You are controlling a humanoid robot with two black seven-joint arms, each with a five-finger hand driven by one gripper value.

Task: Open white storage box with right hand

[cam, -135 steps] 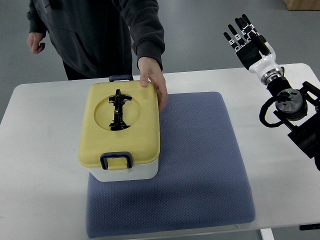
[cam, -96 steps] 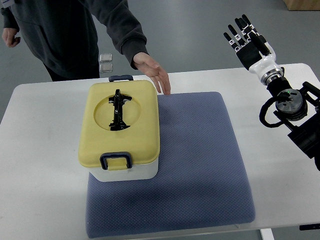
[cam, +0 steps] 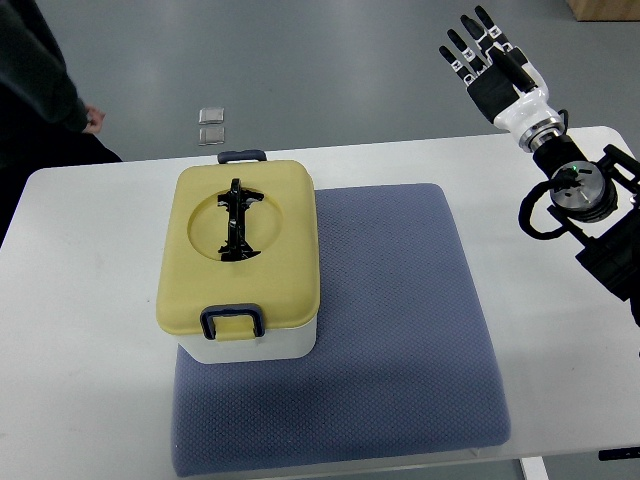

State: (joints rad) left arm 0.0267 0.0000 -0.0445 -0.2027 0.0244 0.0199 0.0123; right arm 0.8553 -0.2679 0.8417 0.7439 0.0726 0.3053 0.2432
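The white storage box (cam: 250,345) stands on the left part of a blue-grey mat (cam: 400,320). Its yellow lid (cam: 240,250) is shut, with a black folding handle (cam: 235,220) lying in a round recess on top. Dark blue latches sit at the near end (cam: 232,320) and the far end (cam: 242,156). My right hand (cam: 490,62) is raised past the far right edge of the table, fingers spread and empty, well away from the box. My left arm does not show.
The white table (cam: 90,330) carries the mat. A person in dark clothes (cam: 40,90) stands at the far left corner, hand off the box. Two small square items (cam: 211,126) lie on the floor behind the table.
The person's hand has left the box's far right corner and the person has stepped away to the left. My right hand has risen slightly toward the far side.
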